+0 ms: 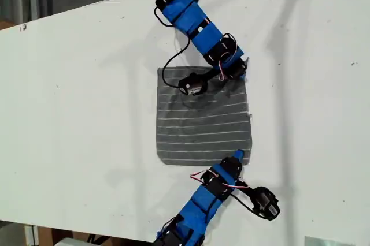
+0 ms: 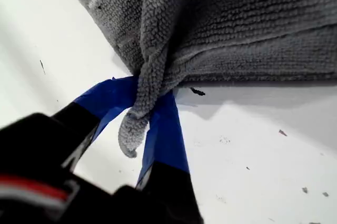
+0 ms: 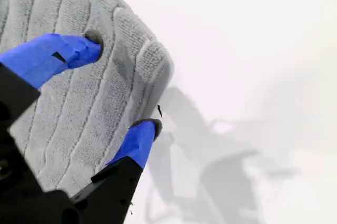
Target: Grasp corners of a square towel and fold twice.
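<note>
As things stand: towel lies flat, spread single-layer, around the middle of the table, well clear of every table edge; no fold made yet.
Arms: one reaches in from each long table edge; both tips sit at the towel's two corners on the exterior view's right.
My first gripper: closed tight, pinching one corner; cloth bunched into a rope between the jaws, tip of the corner poking out behind them.
My second gripper: jaws wide, nothing held; one jaw rests on top of the cloth, the other sits at the hem of the other corner.
Which arm is which: puckered cloth shows by the arm at the exterior view's top, so that is probably the first; not certain.
Handling: soft looped terry, light, limp, no stiffness; will droop and drag once lifted, grips well, not fragile.
Where to hold: right at the rounded corners, pinching top and underside together; a shallow bite may slip off the hem.
Step, my guess: second corner needs closing on before both lift for fold one.
</note>
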`<state>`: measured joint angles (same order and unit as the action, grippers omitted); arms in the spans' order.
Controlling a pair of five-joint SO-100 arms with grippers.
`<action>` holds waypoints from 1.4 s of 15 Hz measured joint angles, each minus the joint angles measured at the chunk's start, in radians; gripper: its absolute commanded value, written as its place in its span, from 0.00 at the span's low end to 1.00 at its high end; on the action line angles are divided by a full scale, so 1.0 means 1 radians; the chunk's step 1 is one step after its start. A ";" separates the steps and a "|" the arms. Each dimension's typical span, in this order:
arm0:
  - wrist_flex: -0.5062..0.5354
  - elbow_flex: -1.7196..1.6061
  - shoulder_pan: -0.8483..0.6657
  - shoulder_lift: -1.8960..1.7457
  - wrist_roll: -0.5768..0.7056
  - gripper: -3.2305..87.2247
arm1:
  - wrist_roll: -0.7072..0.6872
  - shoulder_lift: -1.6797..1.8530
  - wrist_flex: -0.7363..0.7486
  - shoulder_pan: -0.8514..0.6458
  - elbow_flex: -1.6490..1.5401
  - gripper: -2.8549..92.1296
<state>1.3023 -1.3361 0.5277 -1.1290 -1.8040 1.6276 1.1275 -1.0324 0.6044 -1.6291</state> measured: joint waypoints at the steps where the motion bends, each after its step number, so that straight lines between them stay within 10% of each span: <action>1: 0.002 0.008 0.015 0.018 -0.017 0.36 | 0.000 0.000 -0.003 0.002 0.002 0.03; 10: -0.058 0.040 0.034 0.118 -0.023 0.34 | -0.123 -0.112 -0.106 -0.002 0.218 0.03; 13: -0.060 0.080 0.034 0.135 -0.014 0.04 | -0.146 -0.135 -0.135 -0.005 0.265 0.03; 15: -0.069 0.121 0.032 0.156 -0.008 0.04 | -0.152 -0.137 -0.135 -0.005 0.267 0.03; 21: 0.100 0.370 0.034 0.239 0.002 0.04 | -0.155 -0.120 -0.233 -0.018 0.318 0.03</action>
<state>1.4021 -0.9664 0.5614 -0.8897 -1.8024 1.4726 1.0078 -1.2655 0.5860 -1.3116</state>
